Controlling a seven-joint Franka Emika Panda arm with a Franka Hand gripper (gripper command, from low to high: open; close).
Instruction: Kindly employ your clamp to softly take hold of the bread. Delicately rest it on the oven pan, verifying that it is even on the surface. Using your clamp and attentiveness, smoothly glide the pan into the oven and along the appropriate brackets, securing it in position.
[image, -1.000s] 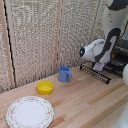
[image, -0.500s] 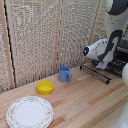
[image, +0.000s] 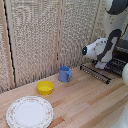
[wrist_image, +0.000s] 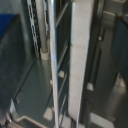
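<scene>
the oven pan (image: 98, 72) was a dark wire grid jutting flat from the oven (image: 120, 52) at the exterior view's right, over the pale wooden worktop (image: 85, 102). in the wrist view, blurred silvery bars (wrist_image: 64, 60) filled the frame. my claw was hidden behind my white wrist (image: 102, 50); i couldn't tell its opening.

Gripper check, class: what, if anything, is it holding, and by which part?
It cannot be told. The arm's wrist hangs over the oven pan, hiding the fingertips; the wrist view shows only blurred rack bars.
</scene>
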